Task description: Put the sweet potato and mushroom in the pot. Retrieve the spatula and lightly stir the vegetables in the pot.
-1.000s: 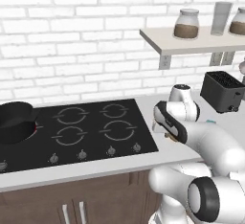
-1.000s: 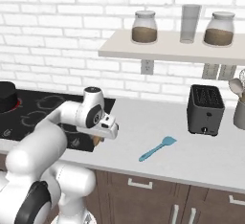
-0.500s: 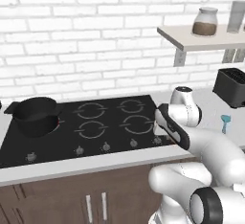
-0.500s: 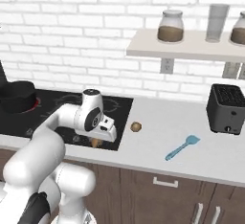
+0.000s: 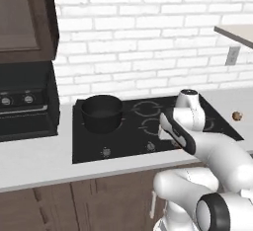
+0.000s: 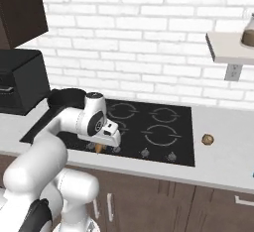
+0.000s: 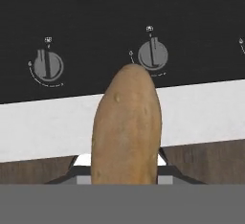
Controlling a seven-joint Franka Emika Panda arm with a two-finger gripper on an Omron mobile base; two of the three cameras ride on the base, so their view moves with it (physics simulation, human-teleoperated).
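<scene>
Gripper [image 6: 101, 148] has the sweet potato [image 7: 127, 127] clamped over the stove's [image 5: 99, 148] front knobs [image 7: 153, 54], with the pot [image 5: 102, 112] sitting back-left.

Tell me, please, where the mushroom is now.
The mushroom lies on the grey counter, just right of the black cooktop in the right base view, far from the pot at the cooktop's left end.

No words, brand names or numbers can be read anywhere. Just beyond the pincer [image 7: 125, 170], the black cooktop [image 7: 119, 31] carries small grey symbols above its two knobs [image 7: 153, 54] and thin arc marks beside them, perhaps burner indicators, too small and blurred to make out.
</scene>
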